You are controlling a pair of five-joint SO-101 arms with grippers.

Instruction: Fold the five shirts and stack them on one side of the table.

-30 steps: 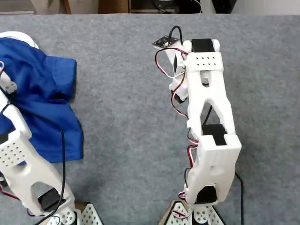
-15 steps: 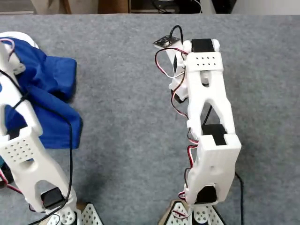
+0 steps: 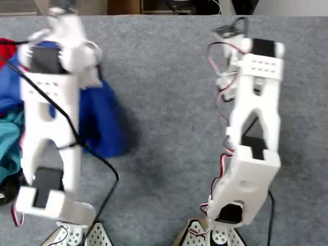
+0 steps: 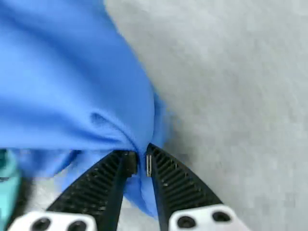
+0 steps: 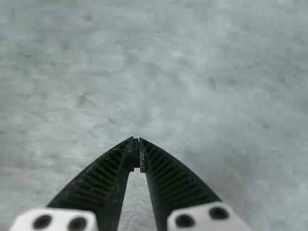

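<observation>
**Left jaws pinch the blue shirt; right jaws pressed together over bare tabletop**

At the far left edge of the high view, a strip of red cloth shows toward the back of the grey tabletop. Nearer the front a bunched teal cloth lies along the same edge. A corner of the teal cloth also shows at the border of the left wrist view.

Just right of these stands the left arm, stretched from its base at the front edge toward the back of the tabletop. The blue shirt lies partly under this arm. Some of it sits on the arm's left beside the red and teal cloth. A long gathered fold comes out on the arm's right and runs toward the front, with a shadow beside it. In the left wrist view the left jaws are shut on a bunched ridge of the blue shirt. The fabric puckers into creases at the pinch and spreads wide beyond it, with tabletop beside it. Whether the fold's low end rests on the surface cannot be told.

A wide stretch of grey separates the shirt from the right arm. That arm reaches from its base at the front edge toward the back, with red and white wires looping at its wrist. In the right wrist view the right jaws are pressed together tip to tip with nothing between them, over plain tabletop.
</observation>
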